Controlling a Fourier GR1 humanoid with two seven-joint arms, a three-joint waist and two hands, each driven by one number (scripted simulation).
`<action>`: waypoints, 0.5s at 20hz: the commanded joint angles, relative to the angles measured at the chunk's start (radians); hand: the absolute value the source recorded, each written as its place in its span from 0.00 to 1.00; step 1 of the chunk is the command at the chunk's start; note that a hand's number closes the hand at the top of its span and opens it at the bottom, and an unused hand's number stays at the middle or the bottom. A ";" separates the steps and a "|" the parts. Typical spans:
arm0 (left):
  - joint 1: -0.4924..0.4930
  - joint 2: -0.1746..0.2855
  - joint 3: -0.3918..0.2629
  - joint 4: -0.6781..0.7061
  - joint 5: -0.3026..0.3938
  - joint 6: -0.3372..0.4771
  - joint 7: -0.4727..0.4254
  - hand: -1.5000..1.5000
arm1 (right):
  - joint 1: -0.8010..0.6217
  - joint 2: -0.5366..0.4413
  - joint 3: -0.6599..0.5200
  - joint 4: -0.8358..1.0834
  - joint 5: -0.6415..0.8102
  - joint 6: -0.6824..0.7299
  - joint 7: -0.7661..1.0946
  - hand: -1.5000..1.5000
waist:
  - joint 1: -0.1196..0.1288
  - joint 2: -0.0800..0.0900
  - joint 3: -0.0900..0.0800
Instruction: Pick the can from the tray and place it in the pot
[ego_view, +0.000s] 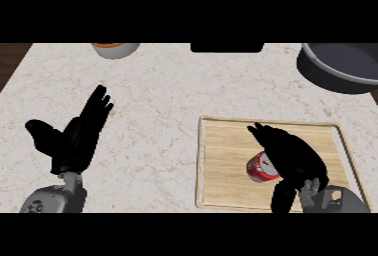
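- the left hand (74, 140) shows near the counter's left edge, fingers straight and pointing up, holding nothing; it is resting, well apart from the tray.
- the counter (170, 90) carries a bowl (116, 49) with something orange in it at its far edge, left of the middle, and a flat dark object (227, 47) further right along that edge; neither lies in the way of the coming move.
- the tray (221, 200) lies toward the counter's near right corner, its near rim close to the counter's near edge.
- the can (260, 167), red with a silvery end, is on the tray, in its near half and about midway across. the hand covers its right side, so i cannot tell whether it stands upright or lies over, nor where its long axis runs.
- the right hand (299, 157) is by far the nearer one. its palm is just right of the can, its fingers (266, 135) reach past the can's far side, and the thumb is on the near side.
- the can thus lies left of the palm, in the gap between fingers and thumb. the fingers look extended, not yet wrapped round it, and i cannot tell whether they touch it.
- judged from this, closing on the can comes next.
- the pot (336, 75) is at the counter's far right corner, beyond the tray's far right corner, so the carry goes away from the near edge and a little right.
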 joint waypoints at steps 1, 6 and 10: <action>0.050 0.050 0.057 -0.041 0.049 -0.067 0.002 0.50 | 0.035 -0.014 0.017 0.115 0.090 -0.074 -0.129 0.00 | 0.004 0.000 0.000; 0.026 -0.022 -0.005 -0.022 -0.027 -0.004 -0.004 0.50 | -0.008 0.051 -0.027 0.019 0.018 -0.034 -0.171 1.00 | 0.000 0.000 0.000; -0.026 -0.004 0.044 0.014 0.010 -0.049 0.013 0.50 | 0.052 0.039 0.014 0.083 0.143 -0.138 -0.300 1.00 | -0.002 0.000 0.000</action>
